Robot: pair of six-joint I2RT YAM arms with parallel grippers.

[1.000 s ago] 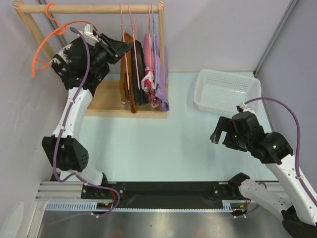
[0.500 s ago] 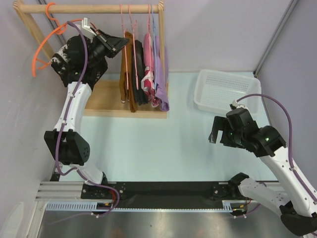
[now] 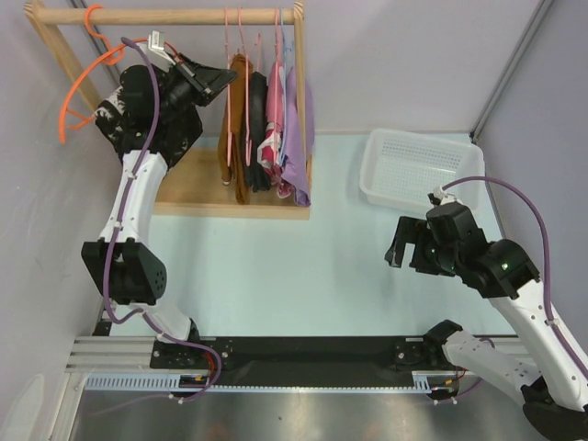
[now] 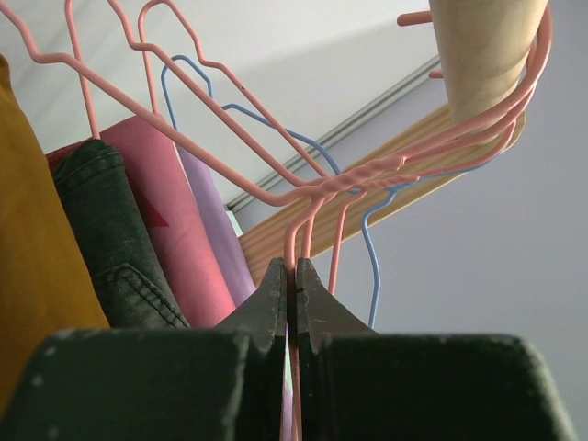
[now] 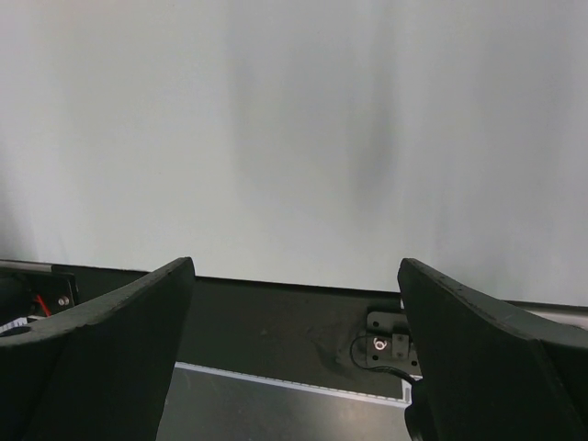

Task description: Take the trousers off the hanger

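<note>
We see our left gripper (image 4: 293,274) pinched tight on the pink hanger (image 4: 303,191) wire, the trousers (image 4: 32,257) hanging just beside it; our right gripper (image 5: 296,268) gapes wide, empty.

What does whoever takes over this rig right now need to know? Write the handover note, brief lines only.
Left pincer: shut on the pink wire of the hanger, just below the wooden rail.
Right pincer: open, holds nothing, hovers over the table near the white basket.
Trousers: draped on the hanger, which hooks over the rail, next to the dark garment.
Done: hanger gripped.
Left: trousers not yet off; probably unhook the hanger, then pull the trousers free with the right pincer.
</note>
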